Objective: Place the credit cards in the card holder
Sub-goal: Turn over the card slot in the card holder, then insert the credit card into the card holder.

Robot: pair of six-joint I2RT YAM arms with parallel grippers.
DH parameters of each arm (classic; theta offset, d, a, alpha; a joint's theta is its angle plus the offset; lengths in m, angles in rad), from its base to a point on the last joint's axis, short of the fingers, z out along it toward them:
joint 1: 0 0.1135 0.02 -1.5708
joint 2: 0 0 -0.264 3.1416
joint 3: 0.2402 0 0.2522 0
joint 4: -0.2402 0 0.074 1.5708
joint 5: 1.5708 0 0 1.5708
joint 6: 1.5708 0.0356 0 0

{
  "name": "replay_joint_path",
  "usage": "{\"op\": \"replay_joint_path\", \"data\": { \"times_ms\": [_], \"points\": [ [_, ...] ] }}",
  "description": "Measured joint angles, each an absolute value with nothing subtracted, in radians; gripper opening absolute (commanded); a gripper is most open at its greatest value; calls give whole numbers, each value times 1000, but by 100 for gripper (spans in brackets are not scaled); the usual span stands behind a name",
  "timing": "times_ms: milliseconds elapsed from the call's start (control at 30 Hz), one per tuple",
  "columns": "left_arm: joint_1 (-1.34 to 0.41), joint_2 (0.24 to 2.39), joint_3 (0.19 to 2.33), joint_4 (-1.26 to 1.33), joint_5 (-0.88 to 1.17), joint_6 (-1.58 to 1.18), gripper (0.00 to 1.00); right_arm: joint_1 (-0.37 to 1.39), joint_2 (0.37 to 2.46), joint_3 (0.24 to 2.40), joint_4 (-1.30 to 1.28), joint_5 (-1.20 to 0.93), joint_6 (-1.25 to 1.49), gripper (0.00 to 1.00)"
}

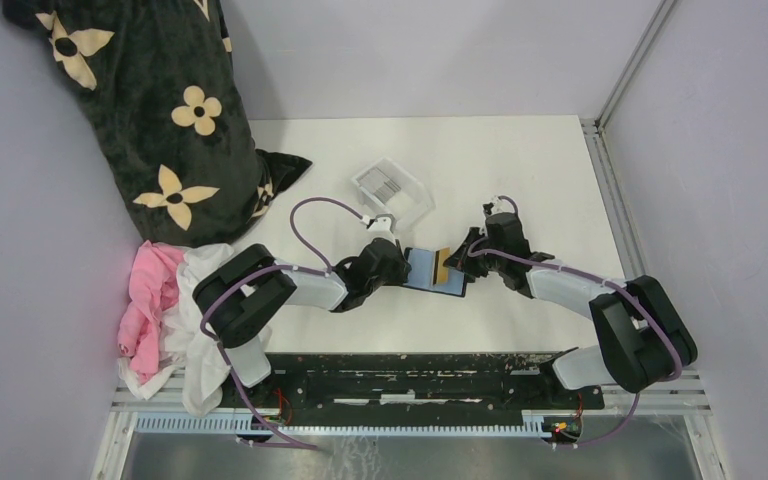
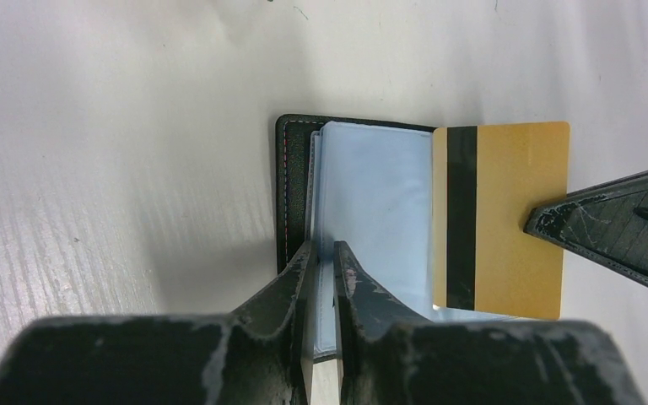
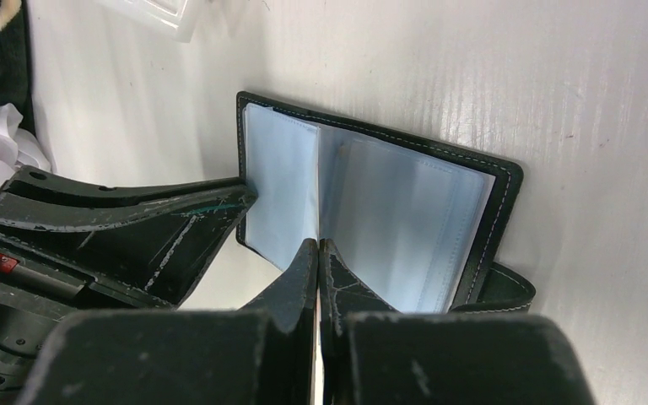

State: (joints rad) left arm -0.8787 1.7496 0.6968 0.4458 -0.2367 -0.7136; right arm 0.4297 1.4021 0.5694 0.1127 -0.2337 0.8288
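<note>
left wrist view: the left gripper is pinched almost shut on a pale blue clear sleeve of the holder, and the sleeve's edge runs up between its fingers. the holder lies open on the white table, its black cover showing along the left side. a tan card with a black stripe overlaps the right edge of the sleeves. i cannot tell whether its left edge is inside a slot.

the right gripper is closed, its fingers pressed together on a thin pale edge. in the left wrist view its tip sits on the card's right edge, so it grips the card. from the right wrist the holder's sleeves fan up just past those fingers, a black tab curls at the holder's lower right, and the left gripper touches its left edge.

from the top, the holder is mid-table between the two grippers. just beyond it is a clear tray with grey cards inside. a black flowered blanket fills the far left corner, with pink and white cloths near it.
</note>
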Motion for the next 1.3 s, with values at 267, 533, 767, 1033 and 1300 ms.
{"op": "replay_joint_path", "data": {
  "times_ms": [267,533,767,1033,1300],
  "points": [
    [-884,1750,684,468,-248,-714,17,420,1417,545,168,-247,868,1],
    [-890,1750,674,487,-260,-715,17,414,1423,533,199,-259,887,1],
    [-894,1750,665,501,-266,-715,16,408,1436,514,242,-262,901,1],
    [-906,1750,658,511,-289,-716,16,398,1439,490,278,-265,920,1],
    [-921,1749,648,527,-312,-717,15,390,1442,468,306,-271,931,1]
  ]
}}
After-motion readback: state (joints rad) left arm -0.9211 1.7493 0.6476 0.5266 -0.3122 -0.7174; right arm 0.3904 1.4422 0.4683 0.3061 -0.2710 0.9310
